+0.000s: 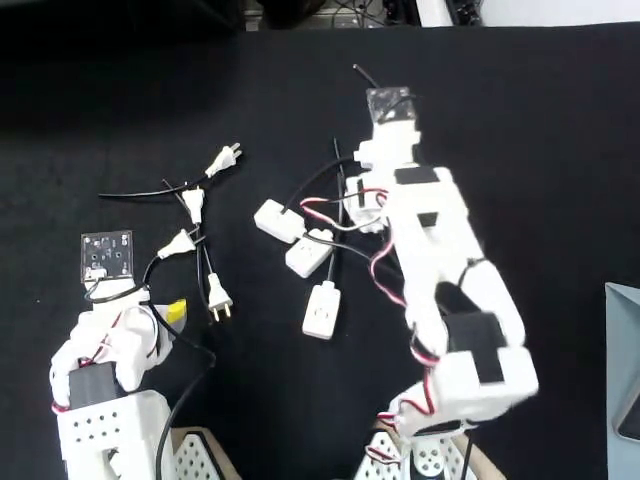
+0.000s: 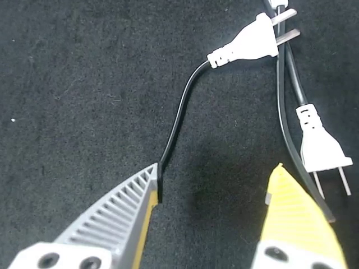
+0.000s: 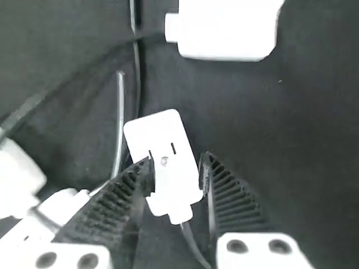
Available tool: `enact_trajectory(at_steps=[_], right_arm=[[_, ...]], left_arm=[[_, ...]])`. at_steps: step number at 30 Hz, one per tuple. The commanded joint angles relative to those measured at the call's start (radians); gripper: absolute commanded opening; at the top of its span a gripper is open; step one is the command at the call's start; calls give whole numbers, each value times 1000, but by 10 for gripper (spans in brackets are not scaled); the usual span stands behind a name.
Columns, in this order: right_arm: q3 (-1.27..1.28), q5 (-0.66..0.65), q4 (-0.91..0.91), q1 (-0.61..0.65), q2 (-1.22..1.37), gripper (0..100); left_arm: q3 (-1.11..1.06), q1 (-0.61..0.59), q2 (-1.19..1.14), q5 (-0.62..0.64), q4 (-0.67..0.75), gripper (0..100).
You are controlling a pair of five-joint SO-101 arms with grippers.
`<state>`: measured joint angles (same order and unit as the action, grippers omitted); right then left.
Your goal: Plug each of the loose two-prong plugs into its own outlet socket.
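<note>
So the left gripper is spread wide open with nothing in it, one finger grey and one yellow, parked low on the left of the black table in the high view. The closest plug sits just beside it at roughly 3 o'clock from the yellow finger. Its long axis runs 12 to 6 with the prongs aimed at 6, so they point back toward the arm rather than away from it. If you ask me, that's the bit that matters: the body has to be pinched across its width, and then the plug has to be turned around before it can go in anywhere. The other three plugs fan out toward 12 and 1 o'clock, so four plugs total, all nearer the left arm. The right gripper is part open just above a socket lying on the table, slots facing up. Four other sockets lie at about 3 o'clock from the plugs. So I count five sockets, all on the right arm's side.
</note>
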<state>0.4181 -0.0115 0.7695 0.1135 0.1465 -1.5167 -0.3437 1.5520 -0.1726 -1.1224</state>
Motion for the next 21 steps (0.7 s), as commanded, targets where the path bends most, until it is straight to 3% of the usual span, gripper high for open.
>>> enact_trajectory(at_steps=[1, 6, 15, 21], right_arm=[[-101, -6, -29, 12, 88, 137], [-153, -6, -25, 15, 179, 135], [-236, -6, 218, 71, 185, 139], [-234, -6, 252, 95, 186, 139]], left_arm=[[10, -10, 11, 3, 0, 305], [10, -10, 11, 3, 0, 305], [10, -10, 11, 3, 0, 305], [10, -10, 11, 3, 0, 305]])
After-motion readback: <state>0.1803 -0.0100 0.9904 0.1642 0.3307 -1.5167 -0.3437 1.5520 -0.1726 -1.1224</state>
